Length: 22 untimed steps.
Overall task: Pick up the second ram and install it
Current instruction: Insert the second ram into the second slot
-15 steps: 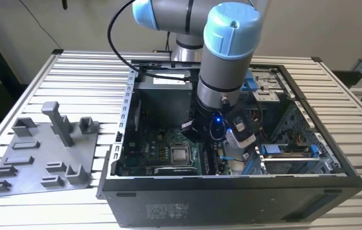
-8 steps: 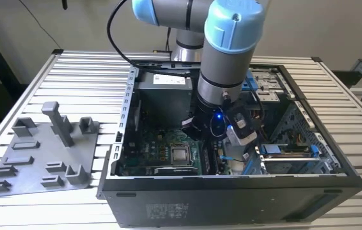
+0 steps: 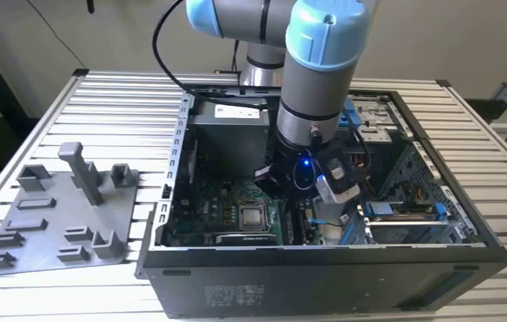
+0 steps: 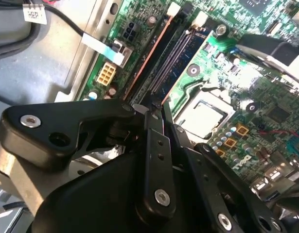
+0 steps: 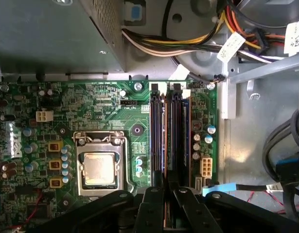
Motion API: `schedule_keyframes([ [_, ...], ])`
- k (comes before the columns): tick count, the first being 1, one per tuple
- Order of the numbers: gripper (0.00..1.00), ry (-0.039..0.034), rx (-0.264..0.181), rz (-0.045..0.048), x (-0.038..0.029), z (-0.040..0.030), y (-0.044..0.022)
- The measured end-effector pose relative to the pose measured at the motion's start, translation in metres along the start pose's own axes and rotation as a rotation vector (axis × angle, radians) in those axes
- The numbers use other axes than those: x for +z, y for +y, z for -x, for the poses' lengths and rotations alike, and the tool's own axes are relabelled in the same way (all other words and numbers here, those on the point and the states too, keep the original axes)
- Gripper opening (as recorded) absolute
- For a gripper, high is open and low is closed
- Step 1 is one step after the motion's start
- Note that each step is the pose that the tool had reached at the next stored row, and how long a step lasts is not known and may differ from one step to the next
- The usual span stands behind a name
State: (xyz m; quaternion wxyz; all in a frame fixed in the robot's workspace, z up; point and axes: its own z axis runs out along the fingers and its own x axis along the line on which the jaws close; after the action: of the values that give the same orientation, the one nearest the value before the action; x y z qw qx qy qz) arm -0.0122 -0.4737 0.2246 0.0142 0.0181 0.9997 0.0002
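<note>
Open black computer case [image 3: 325, 268]: access from above only. Green motherboard [image 5: 100, 107] inside; silver square processor socket [image 5: 98, 167] lies flat, room above it. Bundled coloured cables [image 5: 188, 43] crowd beyond the board's edge. Grey metal case walls [image 3: 180, 154] enclose it.

A grey plastic tray [image 3: 57, 221] with upright posts lies on the slatted metal table [image 3: 468, 127], at the exterior view's left of the open black computer case [image 3: 325, 282]. Inside the case sit a green circuit board [image 5: 96, 107], a square silver processor [image 5: 99, 168] and bundled cables [image 5: 188, 43].
</note>
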Motion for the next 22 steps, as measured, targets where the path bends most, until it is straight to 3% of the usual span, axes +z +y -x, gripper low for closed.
schedule_keyframes([
  [22,0.14,0.0,0.0,-0.0005,0.0061,-0.0004,0.0055],
])
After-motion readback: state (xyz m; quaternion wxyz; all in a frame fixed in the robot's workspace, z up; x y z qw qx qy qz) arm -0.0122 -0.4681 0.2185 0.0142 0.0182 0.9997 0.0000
